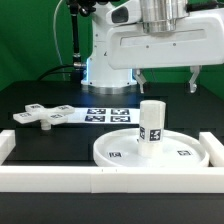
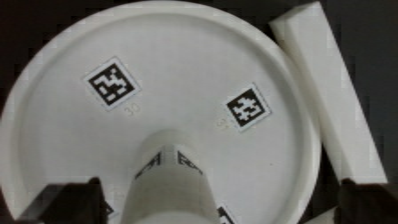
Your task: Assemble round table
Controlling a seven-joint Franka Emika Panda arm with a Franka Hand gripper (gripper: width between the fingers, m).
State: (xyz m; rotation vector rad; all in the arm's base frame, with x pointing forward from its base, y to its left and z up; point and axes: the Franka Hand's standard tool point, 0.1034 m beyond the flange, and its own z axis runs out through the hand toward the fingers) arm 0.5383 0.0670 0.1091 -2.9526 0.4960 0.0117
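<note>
Round table parts lie in two groups on the black table. At the exterior view's left the flat cross-shaped base lies alone, well apart from the rest. Just to its right, flat on the table, is the marker board. Further right, in front of that board and close behind the front rail, sits the rimmed disc. The short leg stands upright at about the disc's middle, a tag facing the camera. Above the leg, and slightly toward the exterior view's right, hangs the tool. Its fingers are spread apart, hold nothing and are clear of the leg's top. The wrist view agrees: the leg rises between the two dark fingertips, with the disc and two of its tags beneath.

The step in hand looks like working the leg into the disc; whether it is already fully seated cannot be told. To do it well, the tool should first centre over the leg so both fingers meet it together. It should then come straight down and close on the upper part without tipping the leg. Any twist should run about the leg's own axis, with light downward pressure, so the disc does not slide toward the rail. The base is judged to come afterwards.
</note>
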